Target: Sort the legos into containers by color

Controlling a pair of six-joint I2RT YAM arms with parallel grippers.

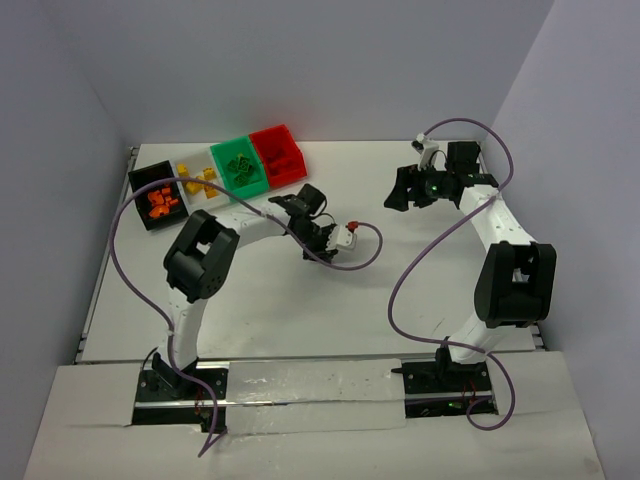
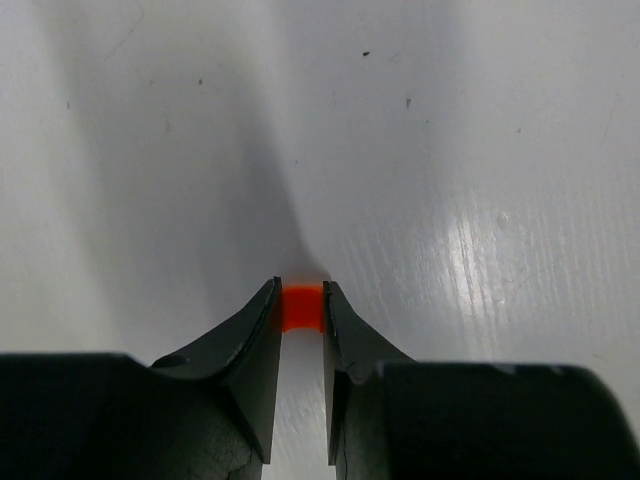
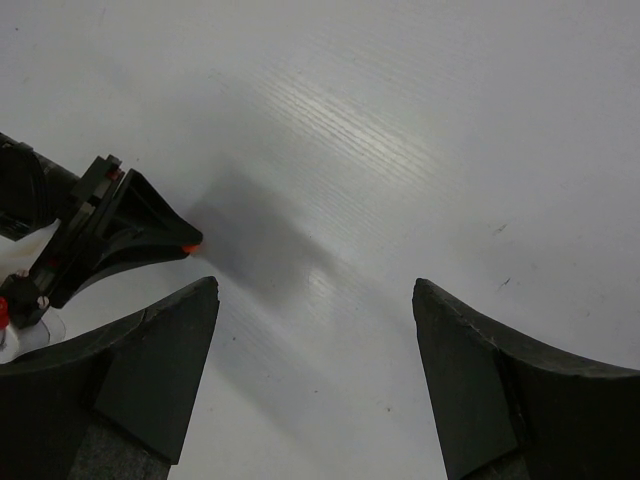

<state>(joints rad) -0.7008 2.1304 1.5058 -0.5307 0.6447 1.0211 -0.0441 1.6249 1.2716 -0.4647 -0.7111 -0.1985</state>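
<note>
My left gripper is shut on a small orange lego, pinched between its fingertips just over the white table. In the top view this gripper points down near the table's middle. My right gripper is open and empty above bare table; in the top view it is at the right rear. The right wrist view also shows the left gripper with the orange lego at its tip. The black bin, white bin, green bin and red bin stand in a row at the back left.
The black bin holds orange pieces, the white one yellow pieces, the green one green pieces. Purple cables loop over the table beside each arm. Grey walls close in the sides and back.
</note>
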